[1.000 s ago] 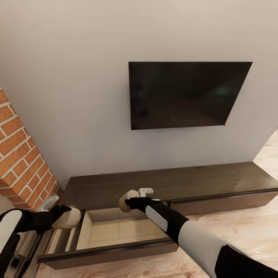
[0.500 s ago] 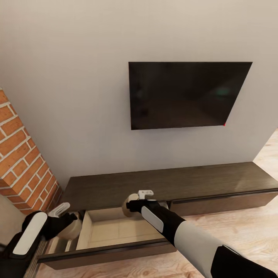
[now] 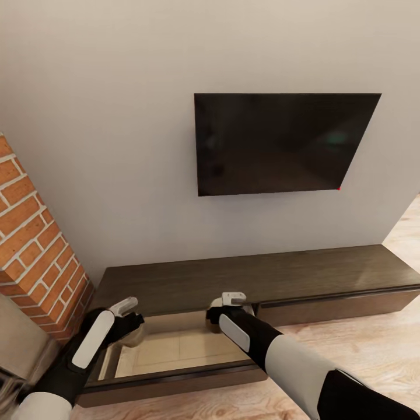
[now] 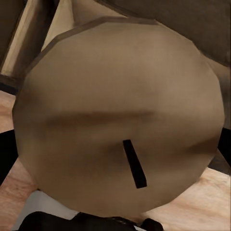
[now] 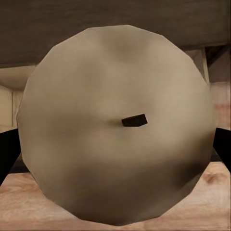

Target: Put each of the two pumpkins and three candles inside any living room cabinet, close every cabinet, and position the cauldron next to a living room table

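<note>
Open cabinet (image 3: 175, 350) drawer below; each pincer clamps candle, wick facing wrist.

You have the long low dark brown wood cabinet (image 3: 256, 277) against the wall, the flat black television (image 3: 280, 143) above it, the red brick column (image 3: 32, 245) at its left end, and its left drawer (image 3: 175, 350) pulled out in front.

Each gripper holds a squat beige candle over that drawer: the left gripper (image 3: 129, 322) and its candle (image 4: 120, 120) at the drawer's left edge, the right gripper (image 3: 224, 312) and its candle (image 5: 118, 125) at its back right corner.

Both arms extend forward and downward from the shoulders, forearms converging slightly. The left hand (image 3: 129, 318) is closed on a candle (image 4: 120, 120), whose flat round top faces the left wrist camera. The right hand (image 3: 228, 306) is closed on a second candle (image 5: 118, 125), its top likewise facing the right wrist camera.
</note>
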